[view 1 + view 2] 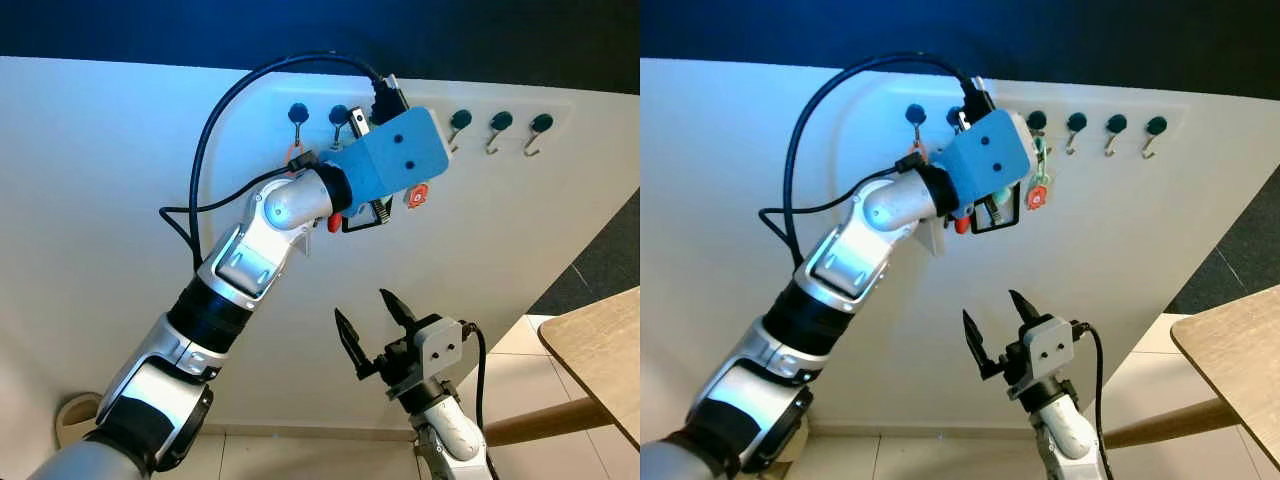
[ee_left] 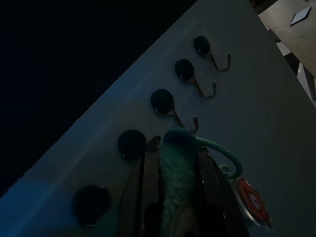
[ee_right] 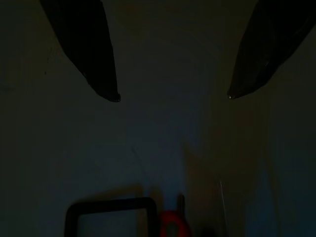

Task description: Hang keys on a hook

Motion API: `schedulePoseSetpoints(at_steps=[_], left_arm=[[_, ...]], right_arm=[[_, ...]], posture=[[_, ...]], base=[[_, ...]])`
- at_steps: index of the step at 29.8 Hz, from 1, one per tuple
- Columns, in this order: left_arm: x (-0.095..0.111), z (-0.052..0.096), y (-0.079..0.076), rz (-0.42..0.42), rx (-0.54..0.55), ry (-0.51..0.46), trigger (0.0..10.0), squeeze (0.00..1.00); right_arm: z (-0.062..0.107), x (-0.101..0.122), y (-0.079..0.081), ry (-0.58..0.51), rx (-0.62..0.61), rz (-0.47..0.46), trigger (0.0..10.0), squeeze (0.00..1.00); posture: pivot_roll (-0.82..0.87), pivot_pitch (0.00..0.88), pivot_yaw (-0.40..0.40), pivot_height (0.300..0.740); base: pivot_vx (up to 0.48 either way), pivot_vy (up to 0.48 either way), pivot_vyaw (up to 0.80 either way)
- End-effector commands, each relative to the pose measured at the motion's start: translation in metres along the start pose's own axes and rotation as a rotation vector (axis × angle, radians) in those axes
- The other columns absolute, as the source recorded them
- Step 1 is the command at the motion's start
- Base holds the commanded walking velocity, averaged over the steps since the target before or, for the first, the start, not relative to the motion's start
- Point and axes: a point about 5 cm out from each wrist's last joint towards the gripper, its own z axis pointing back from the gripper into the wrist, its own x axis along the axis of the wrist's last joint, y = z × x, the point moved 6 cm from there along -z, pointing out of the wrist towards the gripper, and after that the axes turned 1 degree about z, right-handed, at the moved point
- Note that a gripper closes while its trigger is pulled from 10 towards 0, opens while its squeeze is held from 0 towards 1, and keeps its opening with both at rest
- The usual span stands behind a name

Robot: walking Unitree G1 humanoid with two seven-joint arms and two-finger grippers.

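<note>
The left arm is raised high against a white wall (image 1: 110, 200), and its left tool (image 2: 173, 145) is up at a row of hooks with dark round bases. In the left wrist view the 2 black fingers (image 2: 144, 187) are pressed together on a fuzzy green fob (image 2: 174, 168) of the keys, so the tool is clamped on the keys. A thin green cord (image 2: 219, 148) loops out from the fob, and a round orange tag (image 2: 252, 200) hangs beside it. The tip of the fob is just beside one hook (image 2: 173, 111), very near its curved end, but I cannot tell if the cord is already over this hook. 2 more hooks (image 2: 207, 52) follow further along the wall, well apart from the tool. In the left eye view the blue wrist camera housing (image 1: 395, 160) covers the tool, and the orange tag shows just under it. The right tool (image 1: 375, 325) is lower, in front of the wall, with its 2 fingers spread apart and holding nothing. A wooden worktop (image 1: 600, 350) shows at the right edge, above a pale tiled floor (image 1: 520, 355).
</note>
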Motion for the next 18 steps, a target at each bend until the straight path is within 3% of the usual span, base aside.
schedulePoseSetpoints(at_steps=[1, 8, 18], left_arm=[[0.004, -0.001, 0.001, 0.022, 0.016, -0.012, 10.0, 0.0], [0.005, -0.002, 0.003, 0.042, 0.031, -0.014, 10.0, 0.0], [0.023, -0.004, 0.011, 0.081, 0.084, -0.097, 10.0, 0.0]], right_arm=[[0.003, -0.003, 0.002, 0.016, 0.004, -0.006, 10.0, 0.0], [0.002, -0.003, 0.002, 0.018, 0.005, -0.007, 10.0, 0.0], [0.003, -0.003, 0.003, 0.021, 0.004, -0.009, 10.0, 0.0]], posture=[[0.08, 0.063, -0.047, 0.74], [0.08, 0.062, -0.046, 0.74], [0.08, 0.063, -0.043, 0.74]], base=[[0.0, 0.0, 0.0], [0.0, 0.0, 0.0], [0.0, 0.0, 0.0]])
